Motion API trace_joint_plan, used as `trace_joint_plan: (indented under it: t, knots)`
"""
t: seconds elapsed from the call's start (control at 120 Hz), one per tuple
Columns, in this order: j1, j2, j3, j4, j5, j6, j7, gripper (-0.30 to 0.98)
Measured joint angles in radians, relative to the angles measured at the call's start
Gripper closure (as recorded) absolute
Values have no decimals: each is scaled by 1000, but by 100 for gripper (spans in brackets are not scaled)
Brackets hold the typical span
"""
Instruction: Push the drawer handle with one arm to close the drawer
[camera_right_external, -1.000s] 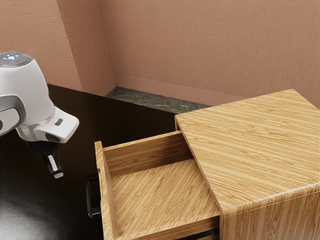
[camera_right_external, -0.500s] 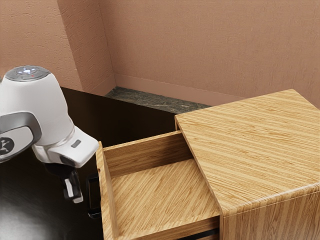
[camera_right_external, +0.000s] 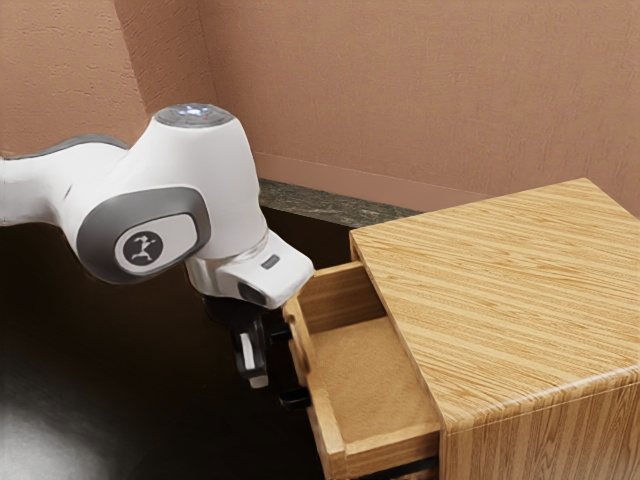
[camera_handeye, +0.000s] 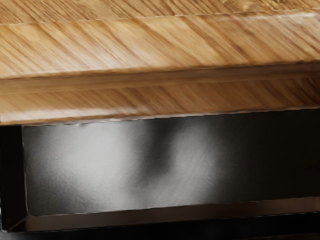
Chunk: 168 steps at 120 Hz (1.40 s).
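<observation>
Pincer (camera_right_external: 257, 380) beside black handle (camera_right_external: 294, 398); opening & hold: can't tell. Drawer (camera_right_external: 326, 430) part-open. Risks, 2: slip off handle; poss. jam w/ off-centre push.

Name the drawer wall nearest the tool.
The front wall: it alone bears the black handle, beside the tool; the side walls run back to the cabinet.

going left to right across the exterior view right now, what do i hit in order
arm → hand → handle → drawer → cabinet
</observation>
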Motion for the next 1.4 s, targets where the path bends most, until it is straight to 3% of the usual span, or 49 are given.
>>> trace_joint_plan:
  t: [0.617,0.817,0.925,1.017,1.15,1.258,1.4]
  knots:
    - [20,340,-41,341,90,51,7,77]
    - [14,251,-42,285,79,24,16,77]
    - [98,110,-42,219,79,-55,7,78]
    - [173,70,-39,211,90,-126,1,78]
    - [226,76,55,280,159,-203,-6,75]
    - [244,159,136,398,224,-239,-11,67]
    - [259,297,247,580,265,-265,-23,41]
